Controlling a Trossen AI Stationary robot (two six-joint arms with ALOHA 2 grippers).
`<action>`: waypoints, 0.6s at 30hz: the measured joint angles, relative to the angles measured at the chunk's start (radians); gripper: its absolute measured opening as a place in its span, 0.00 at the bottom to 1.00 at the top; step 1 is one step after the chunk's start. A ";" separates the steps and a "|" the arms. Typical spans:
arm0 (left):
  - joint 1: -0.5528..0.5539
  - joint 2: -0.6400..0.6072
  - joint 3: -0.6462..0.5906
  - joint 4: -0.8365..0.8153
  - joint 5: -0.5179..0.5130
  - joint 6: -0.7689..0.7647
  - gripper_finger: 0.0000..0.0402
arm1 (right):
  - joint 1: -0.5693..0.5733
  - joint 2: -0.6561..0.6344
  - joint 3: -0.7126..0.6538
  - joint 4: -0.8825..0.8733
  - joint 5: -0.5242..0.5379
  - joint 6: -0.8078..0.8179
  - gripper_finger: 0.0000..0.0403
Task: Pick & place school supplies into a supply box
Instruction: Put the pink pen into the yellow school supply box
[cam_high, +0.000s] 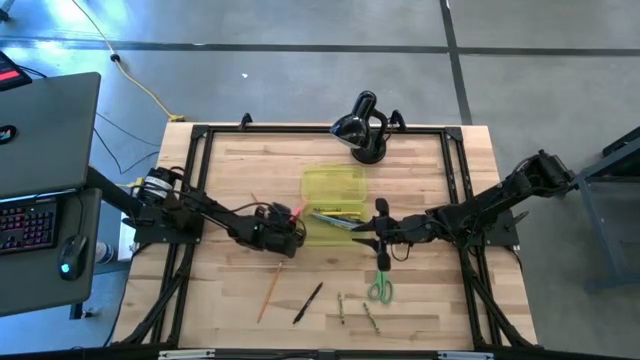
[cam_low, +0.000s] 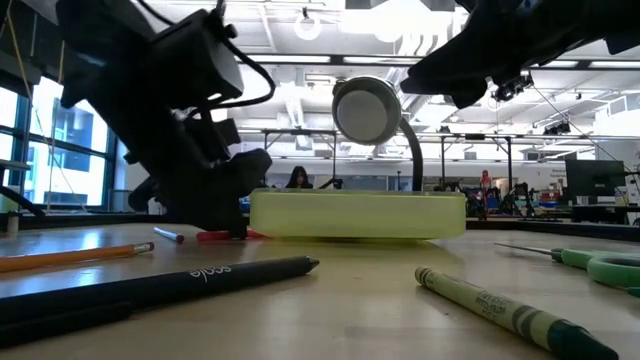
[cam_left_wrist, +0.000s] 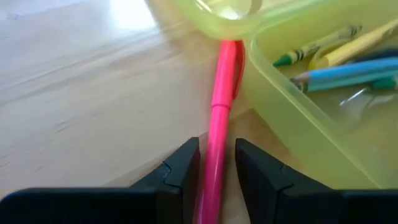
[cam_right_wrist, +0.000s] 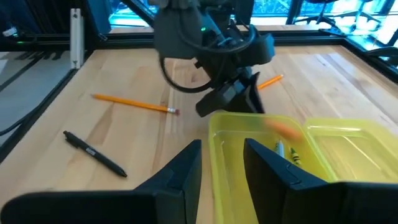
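The left pincer (cam_left_wrist: 216, 180) is open around a pink-red pen (cam_left_wrist: 222, 106), its fingers (cam_left_wrist: 183, 171) on either side of the barrel. The pen's long axis is running straight out from the pincer toward the supply box (cam_high: 335, 195), its far tip lying just beside the box's near wall, still outside it. The left arm is clearly the nearer one. The right pincer (cam_right_wrist: 222, 163) is hovering over the box's opposite edge, its jaws apart and holding nothing.

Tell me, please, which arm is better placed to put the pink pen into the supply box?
Left: the left gripper already has the pink pen between its fingers, right beside the supply box.
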 joint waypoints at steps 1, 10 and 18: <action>0.000 0.000 -0.017 0.035 -0.010 -0.001 0.35 | 0.000 0.000 0.000 0.000 -0.007 0.000 0.25; 0.001 0.001 -0.212 0.460 -0.051 0.021 0.35 | 0.000 0.000 0.000 0.000 -0.015 0.000 0.25; 0.003 0.002 -0.211 0.457 -0.050 0.026 0.35 | 0.000 0.000 0.000 -0.001 -0.015 0.000 0.25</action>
